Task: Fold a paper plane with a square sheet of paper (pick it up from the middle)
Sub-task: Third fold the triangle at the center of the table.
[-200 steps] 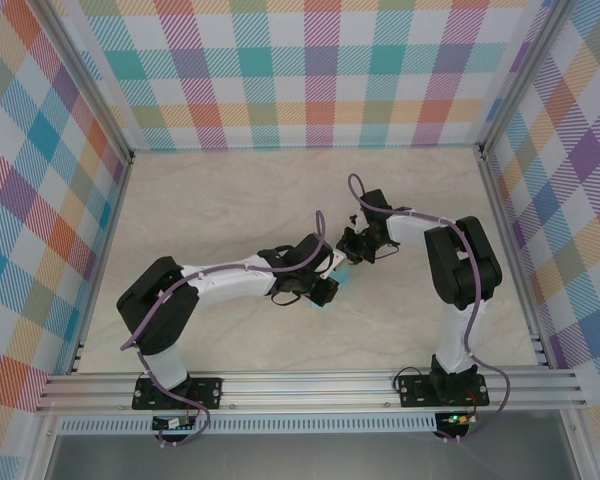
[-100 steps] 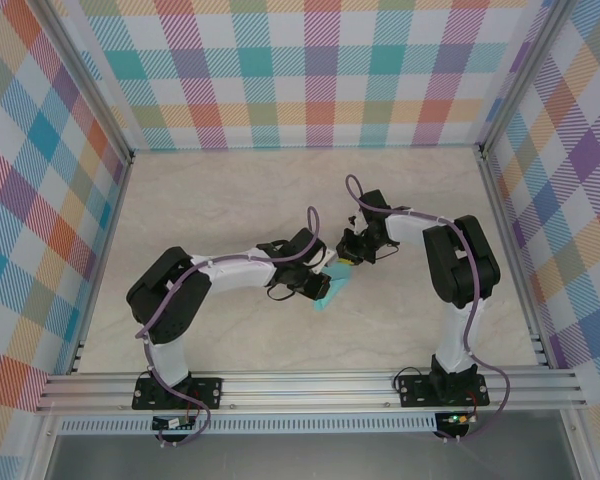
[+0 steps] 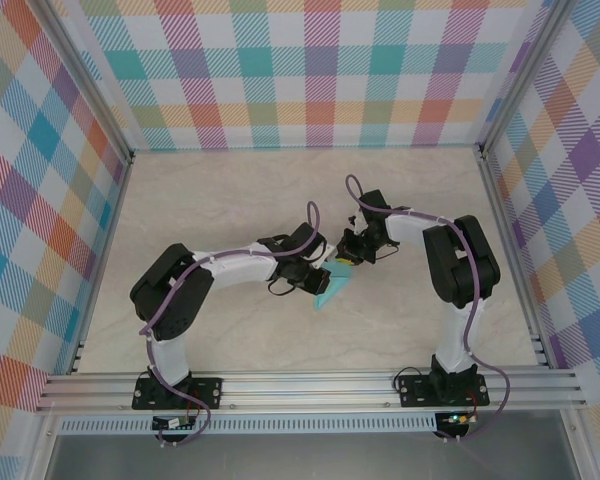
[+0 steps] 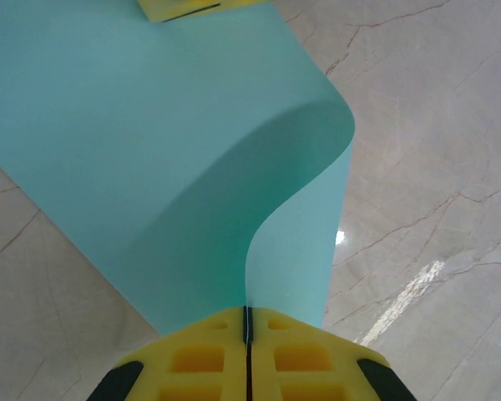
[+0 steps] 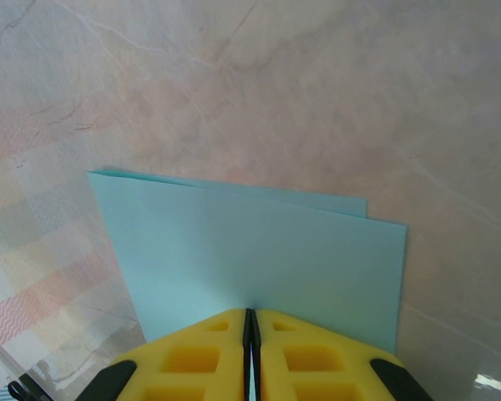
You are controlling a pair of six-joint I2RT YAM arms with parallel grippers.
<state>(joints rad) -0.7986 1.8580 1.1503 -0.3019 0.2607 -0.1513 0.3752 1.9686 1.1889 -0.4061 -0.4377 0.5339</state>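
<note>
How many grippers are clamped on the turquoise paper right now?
1. The left gripper pinches one edge of the square sheet of paper; the right gripper presses down on the folded paper, and the sheet bows between them.

The square sheet of paper (image 3: 331,288) sits over the middle of the table (image 3: 230,200). The left gripper (image 3: 319,281) is at its left side, the right gripper (image 3: 349,259) at its far right end
</note>
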